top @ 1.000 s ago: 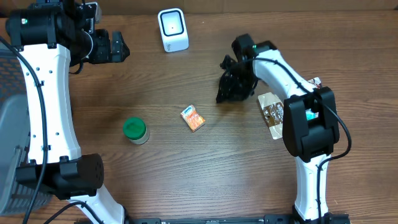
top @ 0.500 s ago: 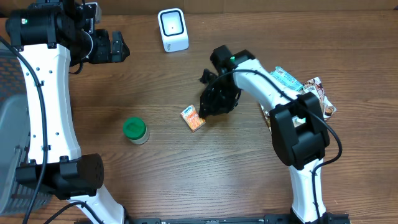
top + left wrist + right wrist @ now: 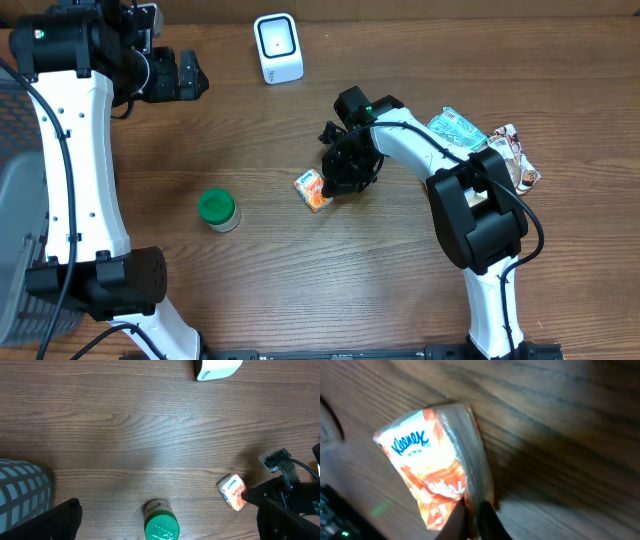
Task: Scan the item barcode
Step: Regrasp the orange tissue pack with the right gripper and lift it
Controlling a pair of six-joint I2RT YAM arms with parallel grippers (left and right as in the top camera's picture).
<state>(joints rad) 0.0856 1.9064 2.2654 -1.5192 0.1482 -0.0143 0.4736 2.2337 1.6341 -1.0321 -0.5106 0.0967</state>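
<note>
1. Right claw [image 3: 472,520]: fingertips drawn together on the near edge of the tissue pack [image 3: 427,475], apparently pinching its film wrapper. The pack is not yet lifted; it lies on the table [image 3: 250,280].
2. Left claw [image 3: 195,75]: jaws standing wide apart, holding nothing, well apart from the right claw and from the pack.
3. Tissue pack, location: directly at the right claw's fingertips, extending away from them, with one end toward the left arm's side.
4. Scanner [image 3: 278,47]: white upright unit, well apart from the right claw, beyond it at the far edge of the table.
5. Task status, judged: the grasp looks made. Still to do are the lift, the carry to the scanner, turning the barcode to its window, and the scan itself. Early stage.
6. Tissue pack, appearance: small soft pocket pack, glossy film, white top panel with blue "Kleenex" lettering, orange lower panel, a shiny folded seam along one side. No barcode shows on the visible face; it is presumably underneath.
7. Other stock: green-lidded jar [image 3: 217,210] beyond the pack from the claw; snack packets [image 3: 455,127] behind the claw.
</note>
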